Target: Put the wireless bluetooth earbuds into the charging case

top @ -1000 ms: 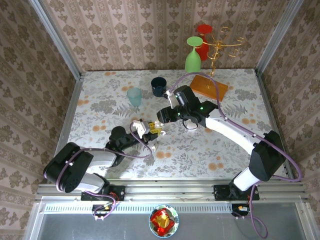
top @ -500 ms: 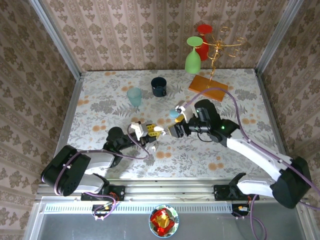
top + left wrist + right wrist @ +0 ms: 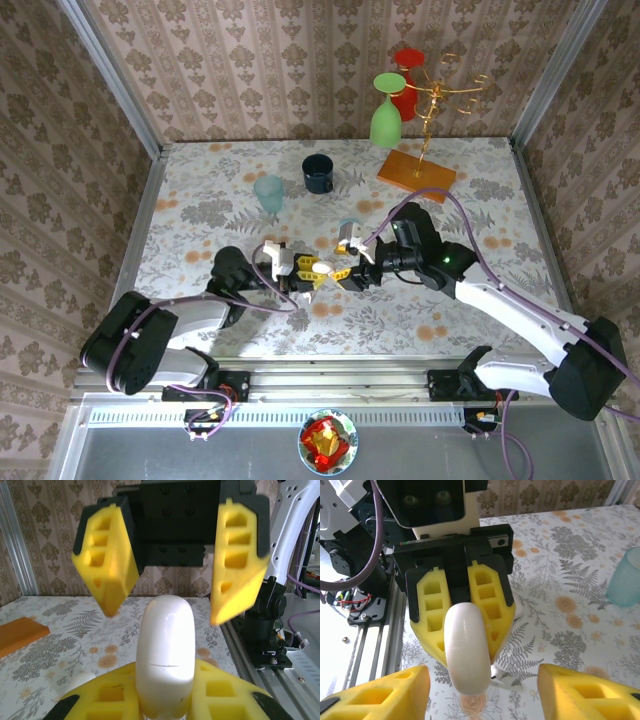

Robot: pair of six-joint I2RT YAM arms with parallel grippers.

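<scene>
**Clerk:** Item one, the charging case (image 3: 322, 267)?

**Checker:** White, pebble-shaped, lid seam closed. It is above the table (image 3: 200, 215), clamped at its lower end by the left gripper (image 3: 308, 272). Its rounded end sticks out past the yellow pads.

**Clerk:** Left jaws, then?

**Checker:** Closed tight on the case, one pad on each flat side.

**Clerk:** Item two, the right gripper (image 3: 342, 273)?

**Checker:** It faces the case head-on. The jaws stand apart and hold nothing. Its yellow fingers (image 3: 107, 565) flank the case's free end, with a gap on either side.

**Clerk:** The earbuds?

**Checker:** A small white rounded thing (image 3: 80, 681) lies on the cloth just beside the case, low against the left gripper. I cannot tell whether it is an earbud.

**Clerk:** Remaining stock, placed from the case?

**Checker:**
- A translucent teal cup (image 3: 268, 192) is beyond the case and a little to the left.
- A dark mug (image 3: 319, 173) is straight beyond the case, farther back than the cup.
- An orange slab (image 3: 416, 174) is beyond the case to the right, carrying a gold rack (image 3: 432, 100).
- A green glass (image 3: 386, 110) and a red glass (image 3: 405, 80) hang upside down on that rack, well apart from the case.
- A bowl (image 3: 327, 442) of red and yellow pieces is nearer than the case, past the table's front rail.
</scene>
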